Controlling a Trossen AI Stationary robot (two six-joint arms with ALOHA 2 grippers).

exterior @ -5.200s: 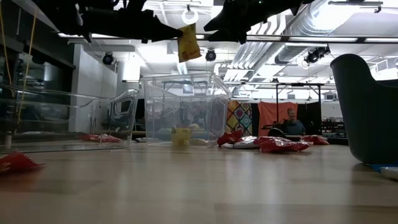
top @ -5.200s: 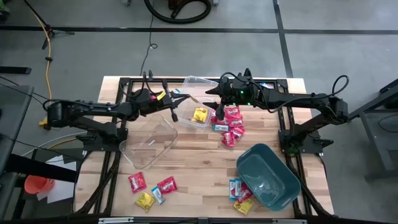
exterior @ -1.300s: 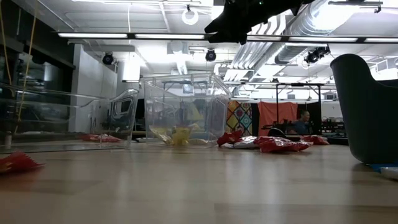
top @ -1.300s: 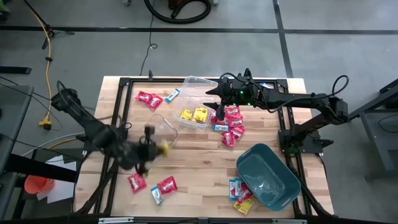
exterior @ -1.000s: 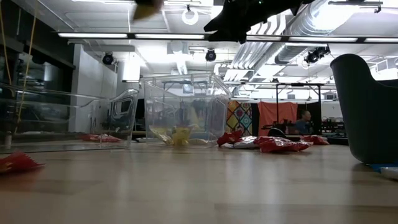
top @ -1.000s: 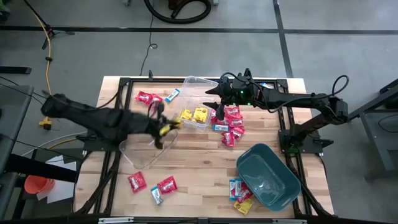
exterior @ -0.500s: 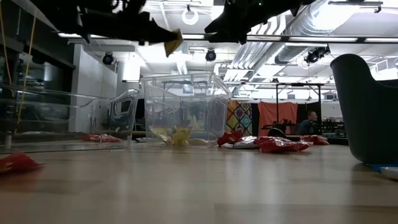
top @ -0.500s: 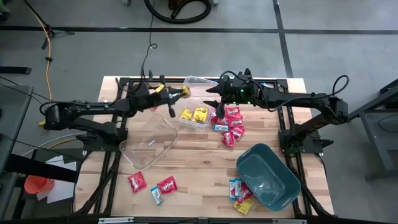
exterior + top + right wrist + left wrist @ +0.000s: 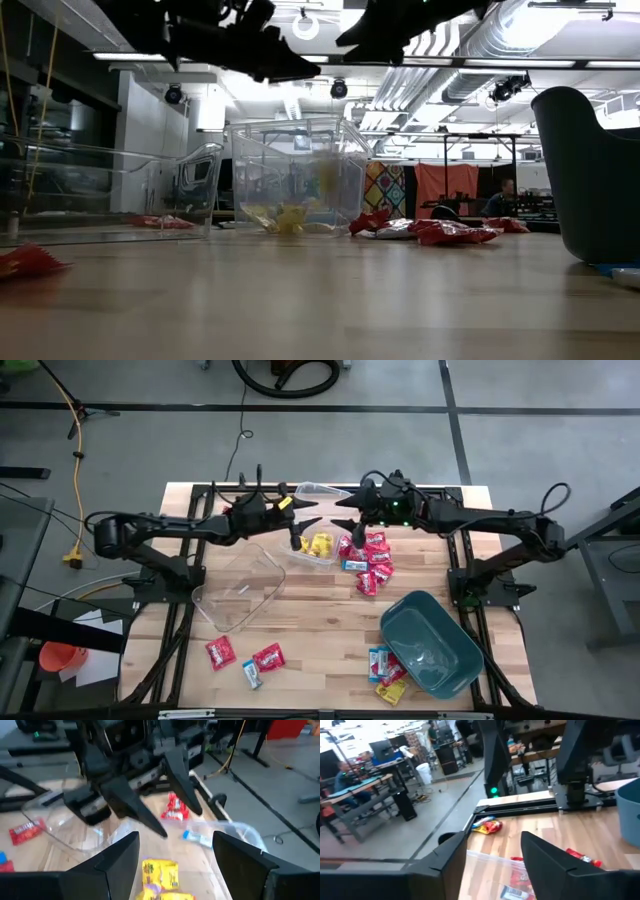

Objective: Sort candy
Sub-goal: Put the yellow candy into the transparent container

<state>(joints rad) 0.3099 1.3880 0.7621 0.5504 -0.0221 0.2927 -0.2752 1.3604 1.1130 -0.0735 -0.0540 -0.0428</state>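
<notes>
Two clear tubs, one teal bin, two arms.

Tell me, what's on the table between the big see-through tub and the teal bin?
Bare wood. In the high view nothing lies between the large clear tub and the teal bin; the nearest red candy pile sits above that stretch.

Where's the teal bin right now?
In the high view, the teal bin sits near the table's front right corner, with a few candy packets against its front left edge.
</notes>
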